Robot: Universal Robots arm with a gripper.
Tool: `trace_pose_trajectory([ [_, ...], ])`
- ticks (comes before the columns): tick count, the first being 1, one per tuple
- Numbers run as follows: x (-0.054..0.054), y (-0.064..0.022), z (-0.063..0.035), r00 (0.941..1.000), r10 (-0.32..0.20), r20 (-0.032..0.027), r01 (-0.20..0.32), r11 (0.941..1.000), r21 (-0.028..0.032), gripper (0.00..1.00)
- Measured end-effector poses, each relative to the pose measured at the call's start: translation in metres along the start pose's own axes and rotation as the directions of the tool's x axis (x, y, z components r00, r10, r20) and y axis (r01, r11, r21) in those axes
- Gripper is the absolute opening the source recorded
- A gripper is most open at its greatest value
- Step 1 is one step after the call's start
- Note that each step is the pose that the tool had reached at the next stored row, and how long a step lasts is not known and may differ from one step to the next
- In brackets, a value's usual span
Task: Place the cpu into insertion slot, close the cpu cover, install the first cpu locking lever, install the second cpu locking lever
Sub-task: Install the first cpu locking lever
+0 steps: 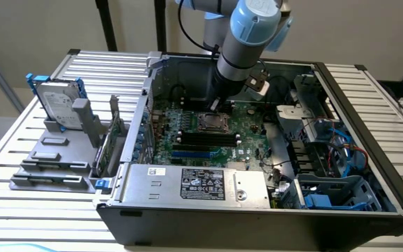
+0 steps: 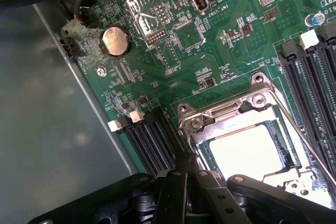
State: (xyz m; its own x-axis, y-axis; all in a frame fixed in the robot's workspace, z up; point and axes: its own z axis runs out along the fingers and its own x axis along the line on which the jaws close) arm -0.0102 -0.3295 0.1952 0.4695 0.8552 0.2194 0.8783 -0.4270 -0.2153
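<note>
1. The computer case (image 1: 257, 223) is seen lying open across the middle of the table (image 1: 19, 207). Its green motherboard (image 2: 210, 51) is exposed.
2. The arm is brought down into the case, and the tool (image 1: 217, 107) is held right over the insertion slot (image 1: 212, 122), toward the table's far edge.
3. In the wrist view the tool (image 2: 185, 163) is seen fully closed, with its black fingers (image 2: 178, 187) pressed together. The tips are placed at the slot's edge, beside a bank of black memory slots (image 2: 147, 142). Nothing is pinched between them.
4. The cpu (image 2: 247, 148) is seated in the slot, silvery face up and bright in the light.
5. The cpu cover (image 2: 220, 114) is laid flat over it, and the chip is framed by the cover's square window.
6. A thin metal lever rod (image 2: 302, 137) is seen lying along one side of the cover. Whether it is hooked down cannot be told.
7. A round coin battery (image 2: 114, 41) is seen on the board, well apart from the slot.
8. Nearer the table's front edge, a silver power supply (image 1: 194, 184) is fitted inside the case.
9. A hard drive (image 1: 56, 102) is stood upright in a grey holder (image 1: 54, 157) by the table's edge at the exterior view's left.
</note>
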Motion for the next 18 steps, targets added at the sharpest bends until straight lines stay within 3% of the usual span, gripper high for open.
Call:
trace_pose_trajectory([
  [8,-0.0039,-0.0043,-0.0023,1.0,0.0,-0.0018,0.0,1.0,0.0011,0.11],
  [18,-0.0031,-0.0015,-0.0029,1.0,0.0,-0.0016,0.0,1.0,0.0015,0.11],
])
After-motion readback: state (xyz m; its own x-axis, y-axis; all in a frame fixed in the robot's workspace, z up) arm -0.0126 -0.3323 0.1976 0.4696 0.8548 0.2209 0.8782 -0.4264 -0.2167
